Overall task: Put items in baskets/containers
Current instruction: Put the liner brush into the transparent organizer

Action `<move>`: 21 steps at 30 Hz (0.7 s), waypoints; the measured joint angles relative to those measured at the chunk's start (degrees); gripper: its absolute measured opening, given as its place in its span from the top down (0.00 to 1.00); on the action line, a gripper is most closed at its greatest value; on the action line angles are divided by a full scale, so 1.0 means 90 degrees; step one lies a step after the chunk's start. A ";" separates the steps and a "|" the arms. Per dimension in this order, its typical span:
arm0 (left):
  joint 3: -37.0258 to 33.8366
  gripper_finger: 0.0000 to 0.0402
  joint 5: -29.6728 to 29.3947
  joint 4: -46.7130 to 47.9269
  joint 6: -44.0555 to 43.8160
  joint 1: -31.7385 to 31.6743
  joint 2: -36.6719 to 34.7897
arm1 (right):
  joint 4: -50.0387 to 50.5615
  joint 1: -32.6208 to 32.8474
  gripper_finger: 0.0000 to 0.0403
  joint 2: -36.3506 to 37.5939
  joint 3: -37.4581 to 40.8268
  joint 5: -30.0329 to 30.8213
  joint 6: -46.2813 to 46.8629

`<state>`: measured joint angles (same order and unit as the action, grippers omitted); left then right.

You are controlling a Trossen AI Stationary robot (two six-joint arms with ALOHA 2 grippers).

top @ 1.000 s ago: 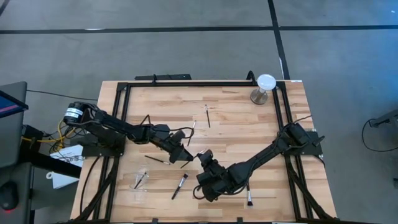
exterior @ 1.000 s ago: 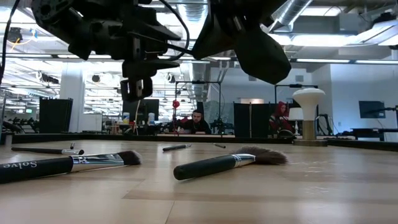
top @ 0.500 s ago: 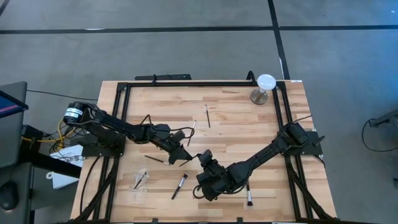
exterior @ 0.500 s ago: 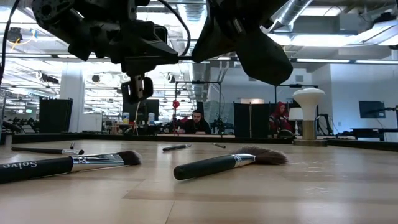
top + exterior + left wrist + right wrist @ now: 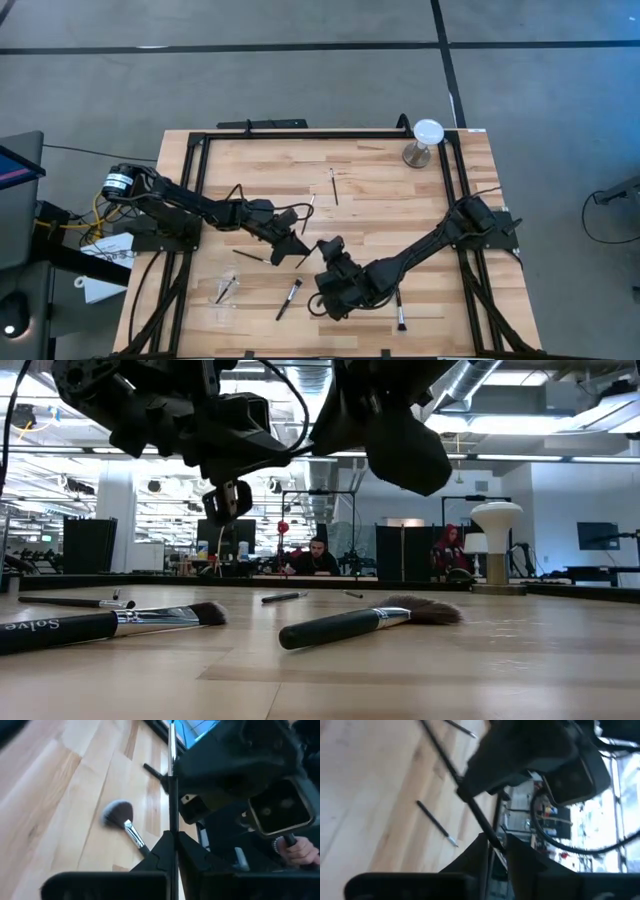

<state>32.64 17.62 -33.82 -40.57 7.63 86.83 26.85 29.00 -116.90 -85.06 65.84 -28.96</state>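
Centre of high view: left pincer (image 5: 299,249) clenched on thin dark brush (image 5: 171,795), held above surface (image 5: 380,190). Right pincer (image 5: 322,252) just beside, around same brush, grip cannot tell. Clear tray (image 5: 226,293) lower left, one brush inside.

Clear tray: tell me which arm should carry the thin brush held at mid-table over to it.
Left. The left tool is shut on the thin brush at mid-table, and the clear tray lies on that arm's side of the table. The right tool sits farther from the tray.
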 joint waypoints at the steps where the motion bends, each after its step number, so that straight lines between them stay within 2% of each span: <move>1: 0.0002 0.98 -0.0027 -0.0014 0.0112 -0.0014 -0.0004 | 0.0008 0.0032 0.84 0.0055 0.0006 0.0065 0.0097; 4: -0.0003 0.99 -0.0081 0.0076 0.0380 -0.0078 -0.0010 | 0.0012 0.0098 0.81 0.0335 0.0006 0.0273 0.0613; 7: -0.0005 0.99 -0.0293 -0.0003 0.0707 -0.0135 -0.0095 | 0.0333 0.0179 0.79 0.0679 -0.0007 0.0273 0.1612; 11: -0.0002 0.99 -0.0606 -0.0063 0.1176 -0.0121 -0.0323 | 0.1217 0.0270 0.78 0.1192 0.0170 0.0163 0.3742; 14: -0.0002 0.99 -0.0929 -0.0158 0.1519 -0.0032 -0.0619 | 0.1188 0.0255 0.78 0.1616 0.0750 -0.0188 0.5126; 18: -0.0002 0.99 -0.1730 -0.0197 0.2157 0.0339 -0.0981 | -0.0164 0.0159 0.78 0.2026 0.1901 -0.0788 0.5599; 21: -0.0070 0.99 -0.2516 -0.0396 0.2550 0.0718 -0.1152 | -0.2254 0.0099 0.78 0.2354 0.2798 -0.1281 0.5192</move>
<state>32.01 -5.03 -37.38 -17.62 14.09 76.46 6.57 29.89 -95.71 -59.88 54.31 17.76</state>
